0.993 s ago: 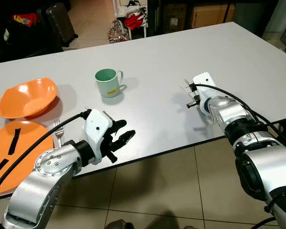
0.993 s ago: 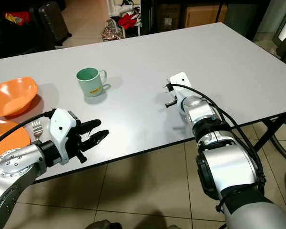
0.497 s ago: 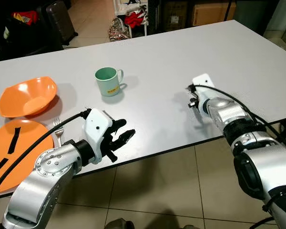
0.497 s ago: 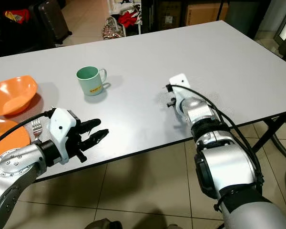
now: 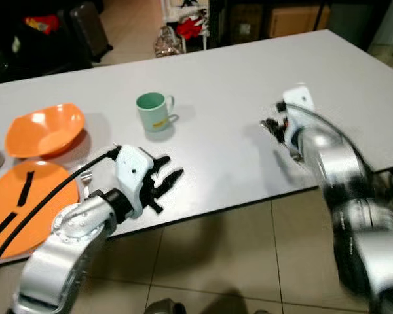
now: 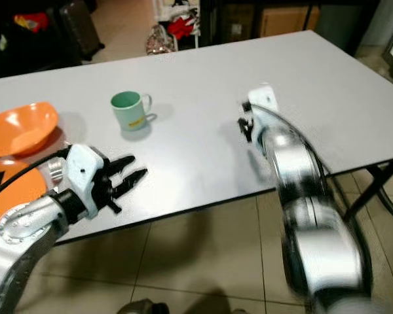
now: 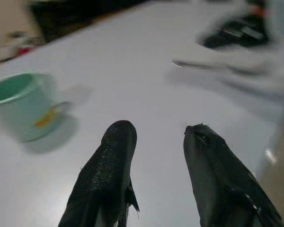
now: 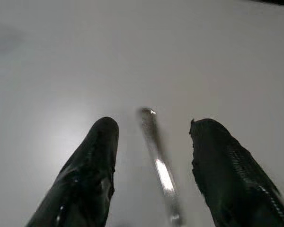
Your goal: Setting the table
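Observation:
A pale green mug stands upright on the white table, left of centre. My left gripper hovers open and empty at the table's front edge, with the mug ahead of it. My right gripper hangs low over the table's right part, open. A thin shiny metal utensil lies in the gap between its fingers, and neither finger touches it. The same utensil appears as a blurred streak in the left wrist view. Which kind of utensil it is cannot be made out.
An orange bowl sits at the far left, and an orange plate with black strips on it lies in front of the bowl. Dark cases and bags stand on the tiled floor beyond the table's far side.
The right arm has risen a little and is blurred by motion. The left gripper has barely moved. The camera has shifted slightly.

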Motion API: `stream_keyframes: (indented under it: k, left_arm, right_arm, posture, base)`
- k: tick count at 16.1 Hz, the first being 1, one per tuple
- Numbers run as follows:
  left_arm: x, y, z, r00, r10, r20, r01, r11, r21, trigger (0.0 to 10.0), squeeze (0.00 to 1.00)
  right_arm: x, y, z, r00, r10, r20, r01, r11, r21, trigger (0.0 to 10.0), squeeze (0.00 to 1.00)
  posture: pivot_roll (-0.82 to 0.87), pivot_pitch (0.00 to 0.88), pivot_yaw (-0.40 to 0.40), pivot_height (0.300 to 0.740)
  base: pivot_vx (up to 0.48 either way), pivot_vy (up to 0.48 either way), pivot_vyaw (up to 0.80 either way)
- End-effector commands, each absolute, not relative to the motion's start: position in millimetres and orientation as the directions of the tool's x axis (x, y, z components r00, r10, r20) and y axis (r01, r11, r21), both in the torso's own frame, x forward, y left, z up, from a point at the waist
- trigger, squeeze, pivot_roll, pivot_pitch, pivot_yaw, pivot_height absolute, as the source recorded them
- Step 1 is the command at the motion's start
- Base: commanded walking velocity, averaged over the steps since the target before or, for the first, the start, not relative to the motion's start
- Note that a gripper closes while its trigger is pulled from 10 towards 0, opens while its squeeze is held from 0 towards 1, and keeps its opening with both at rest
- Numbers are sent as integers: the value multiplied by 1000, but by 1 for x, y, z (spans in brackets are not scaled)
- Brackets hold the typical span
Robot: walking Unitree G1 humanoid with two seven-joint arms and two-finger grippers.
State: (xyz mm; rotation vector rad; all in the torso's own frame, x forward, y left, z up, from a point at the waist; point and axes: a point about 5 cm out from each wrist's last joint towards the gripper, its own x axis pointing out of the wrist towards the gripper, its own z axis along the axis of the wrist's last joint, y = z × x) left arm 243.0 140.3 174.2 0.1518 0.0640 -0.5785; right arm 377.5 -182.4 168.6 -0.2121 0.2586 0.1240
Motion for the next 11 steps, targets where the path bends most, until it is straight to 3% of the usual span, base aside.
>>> stream_keyframes:
  k: [1, 7, 11]
  left_arm:
    - [244, 147, 175, 890, -448, -82, 455, 882, 123, 10000, 0]
    - [233, 149, 171, 973, -231, -23, 232, 969, 84, 10000, 0]
    - [230, 143, 177, 981, -192, 17, 189, 976, 109, 10000, 0]
  right_arm:
    - [364, -178, 184, 976, 110, -189, -133, 984, -116, 10000, 1000]
    - [276, -163, 182, 987, 151, -57, -156, 982, -105, 10000, 1000]
    - [244, -152, 189, 965, 262, 6, -254, 943, -217, 10000, 1000]
  posture:
    - [-56, 17, 100, 740]
    - [-122, 25, 103, 740]
    - [-108, 48, 81, 740]
  base:
    - [0, 0, 0]
    - [0, 0, 0]
    - [0, 0, 800]
